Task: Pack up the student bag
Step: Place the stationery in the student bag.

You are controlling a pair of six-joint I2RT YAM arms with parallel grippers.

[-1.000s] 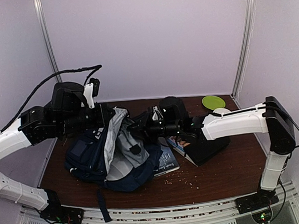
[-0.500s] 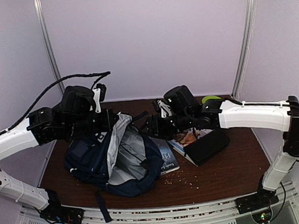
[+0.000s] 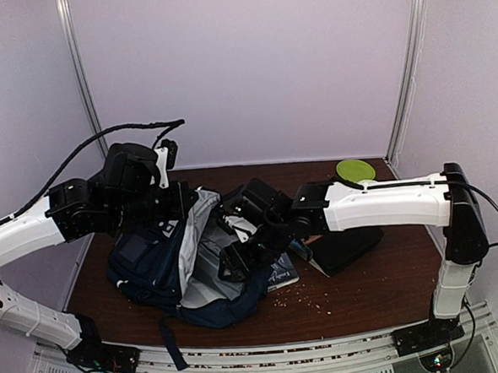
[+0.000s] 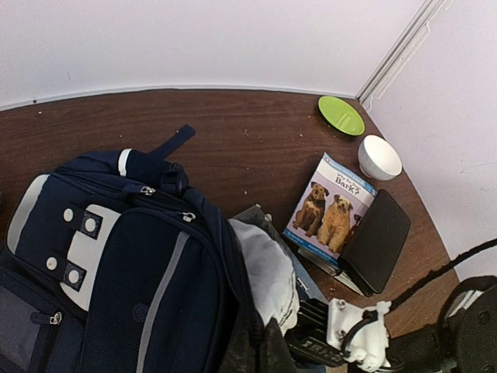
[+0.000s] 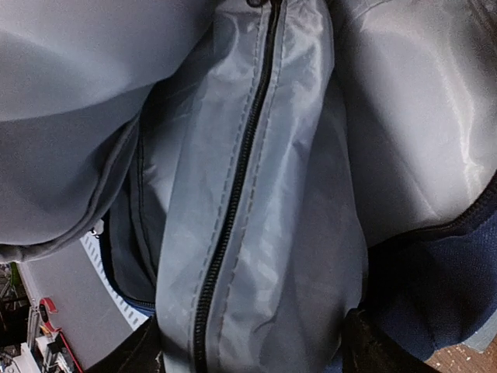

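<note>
The right gripper (image 3: 237, 262) has its fingers (image 5: 378, 348) wide apart, deep in the open mouth of the bag (image 3: 148, 260); a fold of grey lining (image 5: 256, 202) with a zip lies between them. The left gripper (image 3: 186, 200) is closed on the upper edge of this mouth and holds it raised; the bag lies on the left half of the table (image 3: 374, 289), partly over a book (image 3: 281, 271). To the right lie a dog book (image 4: 332, 208) and a black case (image 4: 378, 241); a green plate (image 4: 341, 115) and a white bowl (image 4: 380, 157) stand in the far right corner.
</note>
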